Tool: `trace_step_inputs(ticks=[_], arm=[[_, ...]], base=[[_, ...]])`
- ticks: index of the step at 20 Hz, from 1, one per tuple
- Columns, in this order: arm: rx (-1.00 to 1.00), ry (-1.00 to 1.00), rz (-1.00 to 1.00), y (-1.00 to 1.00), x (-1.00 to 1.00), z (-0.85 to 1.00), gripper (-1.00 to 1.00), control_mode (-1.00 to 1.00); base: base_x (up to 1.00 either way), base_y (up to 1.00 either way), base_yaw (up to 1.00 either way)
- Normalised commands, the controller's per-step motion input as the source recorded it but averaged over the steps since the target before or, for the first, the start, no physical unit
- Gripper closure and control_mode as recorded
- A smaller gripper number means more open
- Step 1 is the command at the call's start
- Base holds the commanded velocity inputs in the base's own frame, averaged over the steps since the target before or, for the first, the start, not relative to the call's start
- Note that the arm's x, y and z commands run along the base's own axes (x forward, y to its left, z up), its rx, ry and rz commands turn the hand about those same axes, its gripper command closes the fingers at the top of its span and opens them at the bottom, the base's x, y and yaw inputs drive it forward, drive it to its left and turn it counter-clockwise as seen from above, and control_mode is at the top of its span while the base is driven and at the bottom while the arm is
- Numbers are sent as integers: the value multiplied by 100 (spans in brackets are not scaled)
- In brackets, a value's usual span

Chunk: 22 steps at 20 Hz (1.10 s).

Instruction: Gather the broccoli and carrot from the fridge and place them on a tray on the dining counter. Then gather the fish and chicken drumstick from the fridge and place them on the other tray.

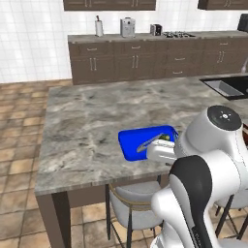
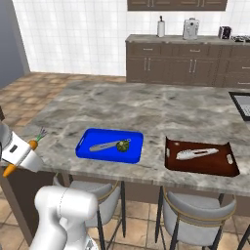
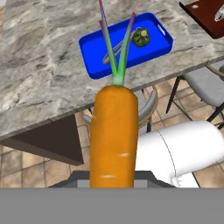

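- Gripper point(image 2: 19, 158) pinches the carrot point(image 3: 114, 135), jaws pressed on its body, leaves pointing away from the hand.
- Carrot is held in the air just beyond the counter's point(image 2: 146, 112) near-left edge.
- Blue tray point(image 2: 88, 146) lies to the right and farther in, broccoli point(image 2: 123, 145) inside.

Broccoli point(image 2: 123, 145) in left tray point(image 2: 86, 151), tongs point(image 2: 196, 153) in right tray point(image 2: 233, 167)
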Motion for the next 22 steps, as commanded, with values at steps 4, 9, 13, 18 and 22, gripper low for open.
trace_step_inputs(ticks=[4, 9, 13, 18, 22], arm=[[0, 0, 0, 0, 0, 0, 100, 100], [2, 7, 0, -4, 73, 0, 100, -100], [6, 8, 0, -14, 98, -2, 100, -100], [1, 8, 0, -1, 98, -17, 100, -100], [0, 12, 0, 0, 87, -40, 100, -100]], base=[[67, 0, -1], [20, 0, 0], [0, 0, 0], [0, 0, 0], [0, 0, 0]])
